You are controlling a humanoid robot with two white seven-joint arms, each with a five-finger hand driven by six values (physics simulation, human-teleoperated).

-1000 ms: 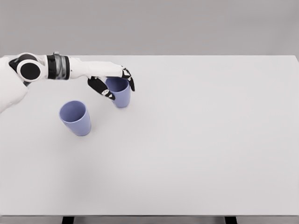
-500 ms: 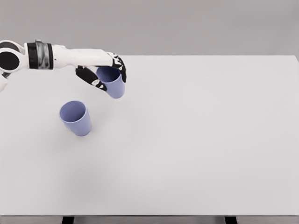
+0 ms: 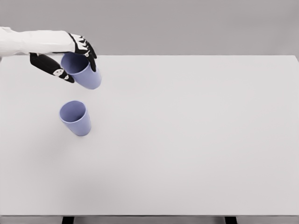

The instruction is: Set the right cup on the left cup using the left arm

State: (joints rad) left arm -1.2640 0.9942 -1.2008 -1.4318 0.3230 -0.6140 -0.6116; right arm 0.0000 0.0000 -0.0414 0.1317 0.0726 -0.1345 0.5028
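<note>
Left hand (image 3: pixel 63 58) around raised, tilted cup (image 3: pixel 84 72)

A wide, flat, white rectangular table (image 3: pixel 196 140) is seen filling most of the view. Dark legs (image 3: pixel 68 220) are noted beneath its near edge. A plain grey wall (image 3: pixel 187 25) is observed behind.

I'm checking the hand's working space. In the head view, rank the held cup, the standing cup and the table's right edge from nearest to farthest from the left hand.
1. Held cup: inside the left hand, lifted, upper left.
2. Standing cup: on the table below the hand, apart from it.
3. Table's right edge: far across, on the opposite side.
</note>
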